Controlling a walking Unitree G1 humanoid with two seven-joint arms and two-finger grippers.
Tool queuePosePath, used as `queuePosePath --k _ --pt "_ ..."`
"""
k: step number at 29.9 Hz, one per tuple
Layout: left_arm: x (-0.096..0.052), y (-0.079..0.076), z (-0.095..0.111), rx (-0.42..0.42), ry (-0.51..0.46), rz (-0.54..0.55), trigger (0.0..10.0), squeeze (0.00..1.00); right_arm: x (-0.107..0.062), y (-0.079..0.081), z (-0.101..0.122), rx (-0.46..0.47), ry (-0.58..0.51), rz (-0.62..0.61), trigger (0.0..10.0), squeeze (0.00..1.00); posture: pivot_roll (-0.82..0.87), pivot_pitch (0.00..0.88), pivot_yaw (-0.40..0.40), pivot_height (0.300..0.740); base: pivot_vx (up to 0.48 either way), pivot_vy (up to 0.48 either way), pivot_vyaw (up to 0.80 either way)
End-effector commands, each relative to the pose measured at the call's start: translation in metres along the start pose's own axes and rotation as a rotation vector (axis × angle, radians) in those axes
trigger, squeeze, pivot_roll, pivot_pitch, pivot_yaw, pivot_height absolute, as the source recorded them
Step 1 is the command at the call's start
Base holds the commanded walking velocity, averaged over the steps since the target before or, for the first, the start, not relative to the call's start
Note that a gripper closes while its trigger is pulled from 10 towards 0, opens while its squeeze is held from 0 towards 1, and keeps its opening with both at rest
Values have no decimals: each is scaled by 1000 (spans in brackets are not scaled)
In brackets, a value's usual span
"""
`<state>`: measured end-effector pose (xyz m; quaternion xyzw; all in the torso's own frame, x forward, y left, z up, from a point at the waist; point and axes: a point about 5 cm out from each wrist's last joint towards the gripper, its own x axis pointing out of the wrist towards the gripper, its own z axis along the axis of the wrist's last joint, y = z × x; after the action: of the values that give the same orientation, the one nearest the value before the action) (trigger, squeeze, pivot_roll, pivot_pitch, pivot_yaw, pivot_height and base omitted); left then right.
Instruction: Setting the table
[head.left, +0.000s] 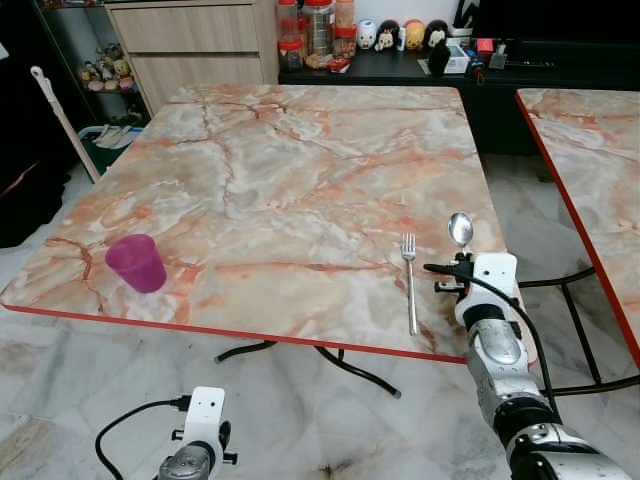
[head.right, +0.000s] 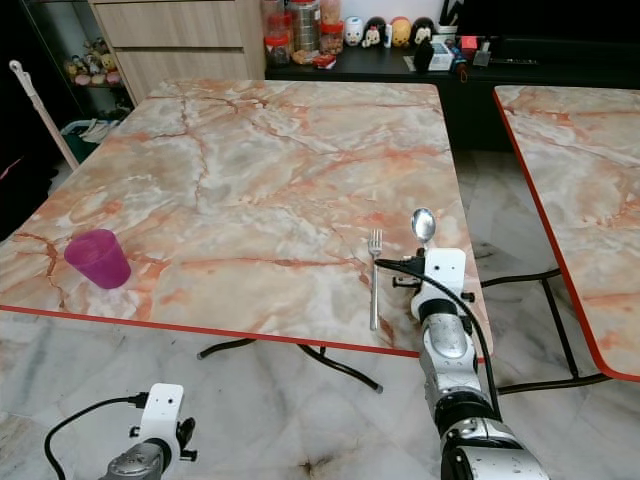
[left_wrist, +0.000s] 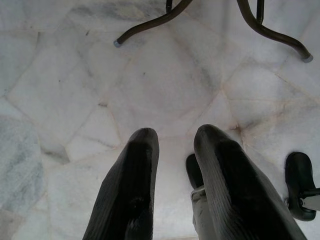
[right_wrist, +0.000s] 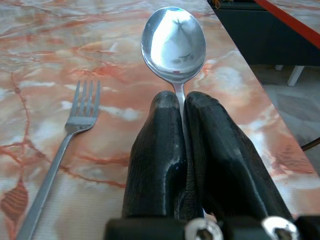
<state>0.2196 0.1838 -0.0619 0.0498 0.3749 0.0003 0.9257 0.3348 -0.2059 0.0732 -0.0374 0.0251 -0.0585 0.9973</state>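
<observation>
Spoon, shiny steel with an oval bowl (right_wrist: 173, 42), is sitting clamped by its handle in my right gripper (right_wrist: 181, 107) over the marbled orange table's (head.left: 270, 190) near right edge, just beside a steel fork (head.left: 409, 280). My left gripper (left_wrist: 175, 145) is hanging spread above the floor. A magenta plastic cup (head.left: 136, 263) is standing well apart.

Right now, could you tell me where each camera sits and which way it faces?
Left eye, head: looks down at the table, right arm reaching in.
Right eye, head: same scene, pink cup at left.
Left wrist: faces the floor past the left gripper.
Right wrist: along the right gripper holding the spoon; shares the fork with the eyes.
</observation>
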Motion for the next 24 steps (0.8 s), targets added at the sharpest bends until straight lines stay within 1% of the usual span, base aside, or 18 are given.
queuePosePath --k 1,13,14,19,24 --pt "0 1 -2 13 10 5 10000 0 1 -1 4 -4 -27 2 10000 0 -59 45 45 740 0 -412 0" --pt "0 1 -2 14 9 8 10000 0 9 0 25 -9 -117 18 10000 0 -59 45 45 740 0 -411 0" --pt "0 1 -2 14 9 8 10000 0 11 -1 31 -2 -140 15 10000 0 -59 45 45 740 0 -412 0" --pt "0 1 -2 15 8 7 10000 0 16 -1 48 4 -207 19 10000 0 -59 45 45 740 0 -411 0" --pt "0 1 -1 16 7 7 10000 0 17 2 54 -1 -236 32 10000 0 -70 48 49 740 0 -410 0"
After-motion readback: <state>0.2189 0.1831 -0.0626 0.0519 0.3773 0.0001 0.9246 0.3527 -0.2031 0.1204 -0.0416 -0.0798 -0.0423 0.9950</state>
